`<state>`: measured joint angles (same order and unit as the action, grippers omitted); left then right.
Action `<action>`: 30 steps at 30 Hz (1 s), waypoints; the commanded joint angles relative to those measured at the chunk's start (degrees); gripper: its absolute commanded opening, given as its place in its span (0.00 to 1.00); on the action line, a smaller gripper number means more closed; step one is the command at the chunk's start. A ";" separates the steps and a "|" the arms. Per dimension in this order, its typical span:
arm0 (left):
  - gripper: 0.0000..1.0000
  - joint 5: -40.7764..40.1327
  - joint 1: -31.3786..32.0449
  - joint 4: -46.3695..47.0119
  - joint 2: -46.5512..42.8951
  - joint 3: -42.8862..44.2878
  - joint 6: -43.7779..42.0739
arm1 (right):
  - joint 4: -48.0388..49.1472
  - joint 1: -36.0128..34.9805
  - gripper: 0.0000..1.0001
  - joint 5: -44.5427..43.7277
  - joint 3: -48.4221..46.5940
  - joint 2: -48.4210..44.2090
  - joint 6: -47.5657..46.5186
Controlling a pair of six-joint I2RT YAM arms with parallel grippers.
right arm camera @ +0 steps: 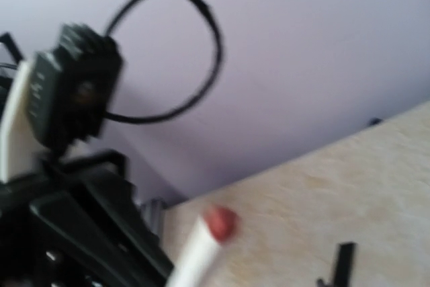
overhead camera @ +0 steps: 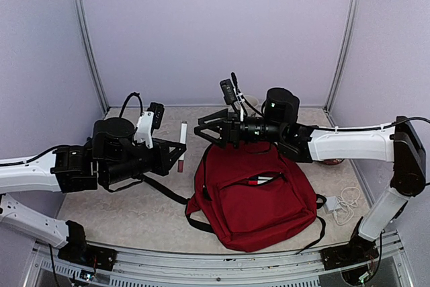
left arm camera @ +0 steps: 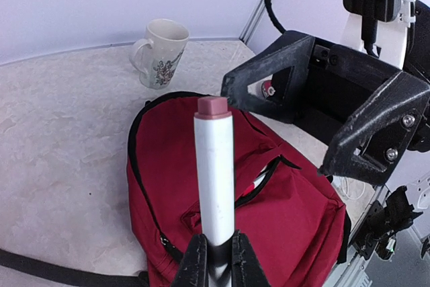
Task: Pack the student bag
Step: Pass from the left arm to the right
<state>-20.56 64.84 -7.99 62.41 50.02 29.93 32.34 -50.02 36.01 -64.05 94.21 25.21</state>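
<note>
Top external view: the student bag (overhead camera: 259, 196) lies flat on the worktop (overhead camera: 134, 210), right of centre. Its front pocket faces up with the zip partly open, and black straps trail off to its left. Your right arm reaches across above the bag's top edge. Your left gripper (overhead camera: 181, 152) is raised off the worktop just left of the bag, jaws closed tight on a white stick (overhead camera: 183, 134). Left wrist view: the jaws pinch the stick near its middle, and a pinkish-red cap (left arm camera: 213, 107) sits on the far end. Your right gripper (overhead camera: 203, 129) faces the left one from the bag side. Its jaws stand wide apart with nothing between them. One fingertip is just beside the cap; you cannot tell whether it touches. A white mug (left arm camera: 161, 52) with a printed pattern stands upright on the worktop beyond the bag. A white cable (overhead camera: 344, 203) lies just right of the bag. Right wrist view is blurred, but the cap and dark parts of the left arm can be made out.
</note>
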 commanded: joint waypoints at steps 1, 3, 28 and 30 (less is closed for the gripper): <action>0.00 1.65 0.83 4.21 1.49 1.98 -3.54 | 7.32 -1.30 0.61 3.43 -0.56 2.66 5.58; 0.00 1.71 1.04 4.82 1.89 2.26 -3.58 | 7.88 -1.48 0.57 4.81 -1.80 4.53 7.11; 0.99 1.51 -4.27 -2.24 6.00 2.09 4.48 | -21.46 3.74 0.00 -3.98 -1.49 -6.60 -17.31; 0.99 7.12 -9.80 -4.67 9.58 1.67 7.41 | -31.48 4.25 0.00 -11.56 -0.08 -8.65 -26.74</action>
<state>-18.98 62.85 -6.13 66.63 51.07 31.05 22.74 -47.83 38.70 -66.02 90.96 18.31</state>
